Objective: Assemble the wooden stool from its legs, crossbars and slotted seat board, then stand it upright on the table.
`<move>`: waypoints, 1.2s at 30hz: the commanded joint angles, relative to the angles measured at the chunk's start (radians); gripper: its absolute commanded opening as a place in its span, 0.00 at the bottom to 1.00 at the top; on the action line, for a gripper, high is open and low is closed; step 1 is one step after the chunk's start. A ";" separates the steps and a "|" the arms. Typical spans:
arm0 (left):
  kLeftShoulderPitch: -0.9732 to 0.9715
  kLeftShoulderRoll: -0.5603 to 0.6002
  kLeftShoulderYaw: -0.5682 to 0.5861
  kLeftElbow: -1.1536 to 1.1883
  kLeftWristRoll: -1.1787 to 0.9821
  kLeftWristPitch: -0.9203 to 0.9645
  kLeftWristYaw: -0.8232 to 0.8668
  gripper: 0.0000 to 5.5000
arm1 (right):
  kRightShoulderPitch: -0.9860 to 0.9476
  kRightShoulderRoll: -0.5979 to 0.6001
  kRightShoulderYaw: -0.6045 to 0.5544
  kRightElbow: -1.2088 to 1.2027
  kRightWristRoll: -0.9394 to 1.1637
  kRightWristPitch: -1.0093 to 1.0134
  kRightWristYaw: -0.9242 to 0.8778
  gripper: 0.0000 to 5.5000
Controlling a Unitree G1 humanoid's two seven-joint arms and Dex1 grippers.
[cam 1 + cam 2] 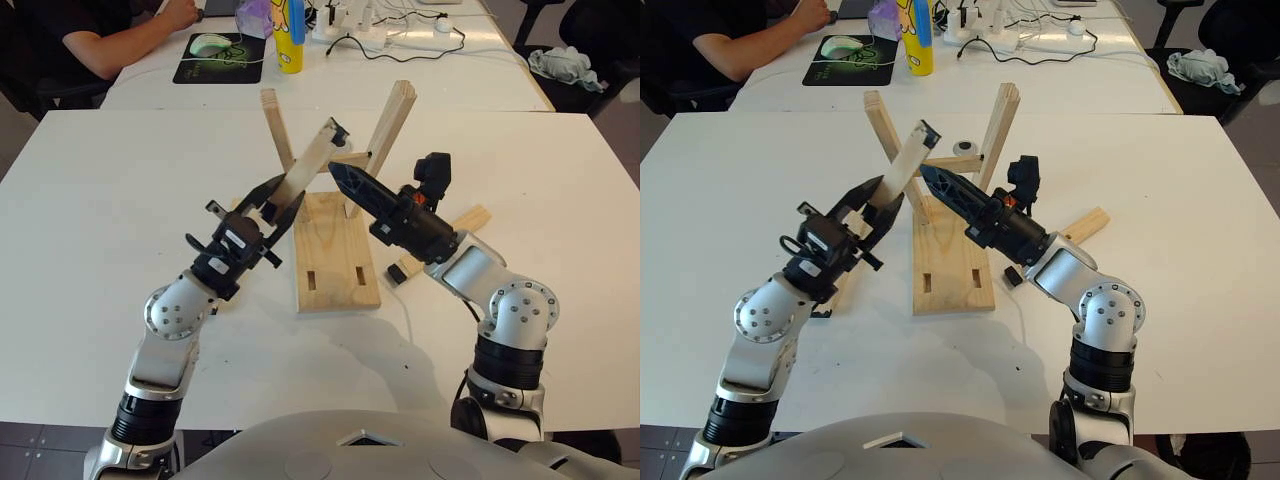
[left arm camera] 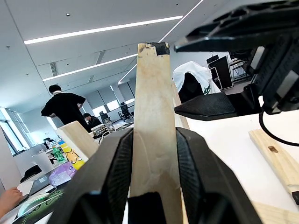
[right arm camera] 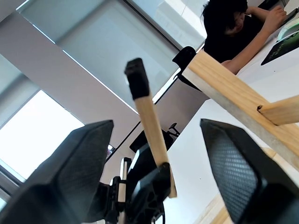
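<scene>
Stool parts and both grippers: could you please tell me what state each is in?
left gripper: shut on the held leg.
held leg: tilted up, off the table.
right gripper: open, near that leg's tip.
seat board: flat on the table.
leg frame: assembled, standing at the board's far end.
loose bar: lying flat.

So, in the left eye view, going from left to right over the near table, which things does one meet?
Left claw holding a leg → slotted seat board → loose wooden bar.
</scene>
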 commanded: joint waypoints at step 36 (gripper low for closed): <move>0.006 -0.050 -0.054 0.025 0.058 0.117 0.051 0.35 | -0.019 -0.043 0.074 0.023 -0.051 -0.096 -0.039 0.08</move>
